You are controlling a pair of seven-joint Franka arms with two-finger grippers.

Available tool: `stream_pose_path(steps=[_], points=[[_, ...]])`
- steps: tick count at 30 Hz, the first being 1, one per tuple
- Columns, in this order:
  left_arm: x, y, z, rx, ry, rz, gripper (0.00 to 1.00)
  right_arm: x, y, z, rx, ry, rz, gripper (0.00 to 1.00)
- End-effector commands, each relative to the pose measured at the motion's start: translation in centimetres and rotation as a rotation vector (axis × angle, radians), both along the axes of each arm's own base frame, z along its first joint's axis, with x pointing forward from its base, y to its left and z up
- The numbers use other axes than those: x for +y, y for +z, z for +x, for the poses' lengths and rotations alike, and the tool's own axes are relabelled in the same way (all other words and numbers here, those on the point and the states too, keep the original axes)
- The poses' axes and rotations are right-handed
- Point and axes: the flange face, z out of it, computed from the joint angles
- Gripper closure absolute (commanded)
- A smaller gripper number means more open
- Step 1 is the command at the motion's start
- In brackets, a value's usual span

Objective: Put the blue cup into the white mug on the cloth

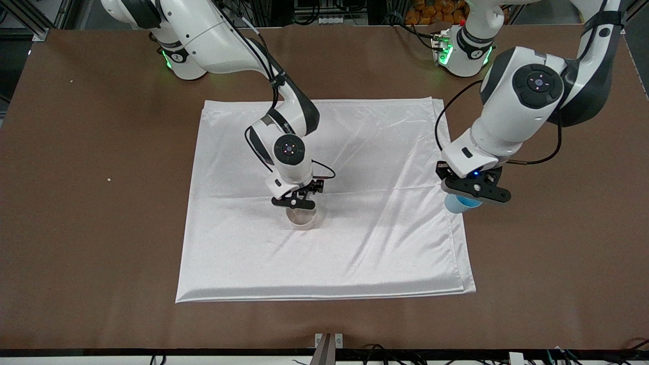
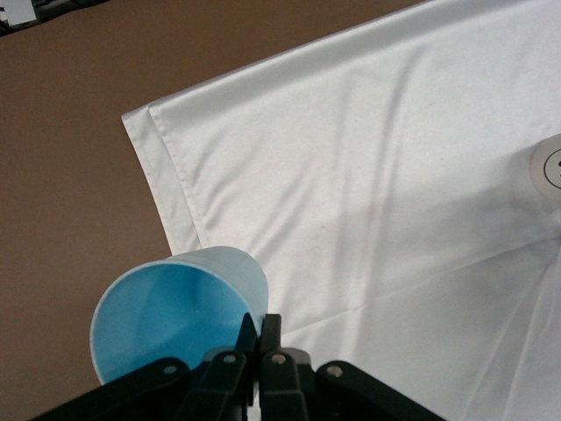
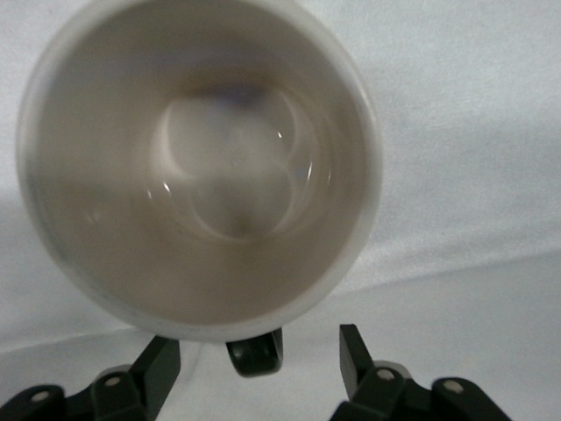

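The white mug (image 1: pixel 302 219) stands upright near the middle of the cloth (image 1: pixel 380 152). My right gripper (image 1: pixel 296 203) hangs just over it, open. In the right wrist view the mug (image 3: pixel 202 167) is empty, and its black handle (image 3: pixel 256 355) lies between the spread fingers (image 3: pixel 162 368) of my right gripper (image 3: pixel 259 364) without touching them. My left gripper (image 1: pixel 469 192) is shut on the rim of the blue cup (image 1: pixel 459 204). It holds the cup tilted over the cloth's edge toward the left arm's end. The left wrist view shows my left gripper (image 2: pixel 260 338), the cup (image 2: pixel 166 320) and the cloth (image 2: pixel 394 175).
The cloth lies on a brown table (image 1: pixel 101 203), with bare table all around it. A small metal bracket (image 1: pixel 328 342) and cables sit at the table edge nearest the front camera. Both arm bases stand along the edge farthest from it.
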Motion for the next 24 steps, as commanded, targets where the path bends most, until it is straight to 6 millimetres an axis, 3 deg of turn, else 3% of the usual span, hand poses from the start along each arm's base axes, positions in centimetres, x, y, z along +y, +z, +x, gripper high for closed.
stream_pose_path(steps=[1, 8, 15, 19, 24], points=[[-4.3, 1.0, -2.0, 0.002, 0.02, 0.039, 1.0, -0.1, 2.5, 0.7, 0.014, -0.045, -0.012, 0.0], [-8.1, 1.0, -3.8, 0.006, 0.018, 0.033, 1.0, -1.3, 7.8, 1.9, 0.048, -0.062, -0.018, 0.0], [-12.3, -0.2, -6.0, 0.023, -0.027, 0.032, 1.0, -3.8, 12.8, 3.5, 0.035, -0.068, 0.037, 0.0], [-14.3, -0.5, -6.6, 0.027, -0.054, 0.026, 1.0, -6.5, 14.8, 4.6, 0.053, -0.06, 0.052, 0.0], [-16.5, -1.2, -6.9, 0.035, -0.086, 0.015, 1.0, -11.2, 17.3, 6.5, 0.054, -0.023, 0.063, 0.0]])
